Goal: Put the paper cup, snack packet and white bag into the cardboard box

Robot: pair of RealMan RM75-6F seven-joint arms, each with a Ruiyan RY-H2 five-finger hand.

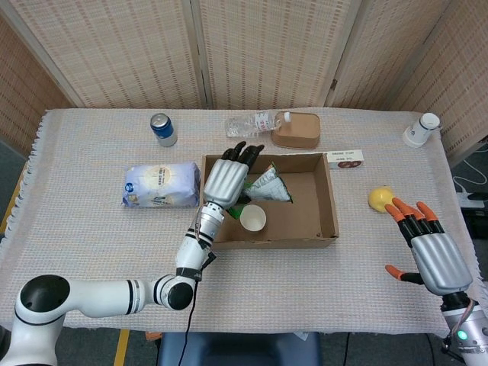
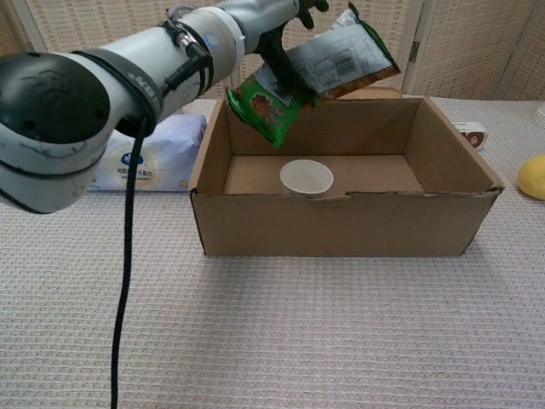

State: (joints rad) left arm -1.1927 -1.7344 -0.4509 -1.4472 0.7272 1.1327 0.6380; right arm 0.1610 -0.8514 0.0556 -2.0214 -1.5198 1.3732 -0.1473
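The cardboard box (image 1: 333, 206) (image 2: 341, 226) sits open at mid-table, and the paper cup (image 1: 253, 219) (image 2: 306, 178) stands upright inside near its front wall. My left hand (image 1: 225, 181) (image 2: 277, 34) hovers over the box's left half with its fingers stretched out. The green and silver snack packet (image 1: 268, 185) (image 2: 332, 64) hangs tilted in the air just under those fingers, above the box opening. The white bag (image 1: 160, 184) (image 2: 145, 158) lies on the cloth left of the box. My right hand (image 1: 423, 252) hovers open, fingers apart, over the table's right front.
Behind the box lie a blue can (image 1: 162, 128), a plastic bottle (image 1: 250, 123) on its side and a brown lidded bowl (image 1: 296, 130). A small flat carton (image 1: 345, 158), a yellow fruit (image 1: 380, 197) (image 2: 532, 176) and a white container (image 1: 421, 130) sit to the right.
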